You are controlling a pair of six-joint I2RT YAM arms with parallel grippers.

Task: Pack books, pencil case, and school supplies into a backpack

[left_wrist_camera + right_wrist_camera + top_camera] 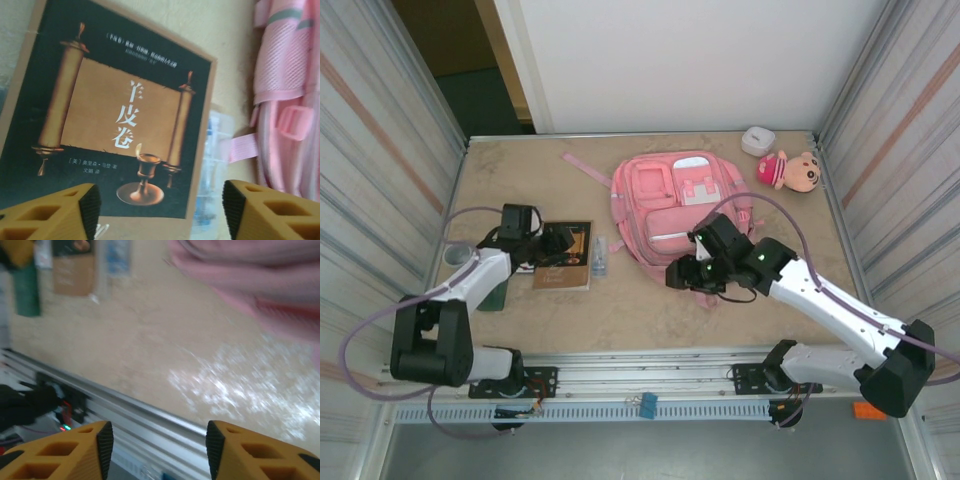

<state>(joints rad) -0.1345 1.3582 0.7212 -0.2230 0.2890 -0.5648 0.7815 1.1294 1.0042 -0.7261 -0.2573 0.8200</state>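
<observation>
The pink backpack (670,200) lies flat at the table's back centre, front pockets up, and its edge shows in the left wrist view (290,100) and the right wrist view (250,280). The thin dark book (563,258) with an orange-gold scroll picture (115,110) lies left of it. A small clear plastic case (599,256) (212,160) rests along the book's right edge. My left gripper (555,243) (160,210) hovers open just above the book, holding nothing. My right gripper (685,272) (159,450) is open and empty beside the backpack's near-left corner, over bare table.
A dark green flat object (498,295) (25,290) lies left of the book, with a grey ring (455,256) further left. A pink-clothed plush doll (790,170) and a small white case (757,140) sit at the back right. The metal rail (140,410) runs along the near edge.
</observation>
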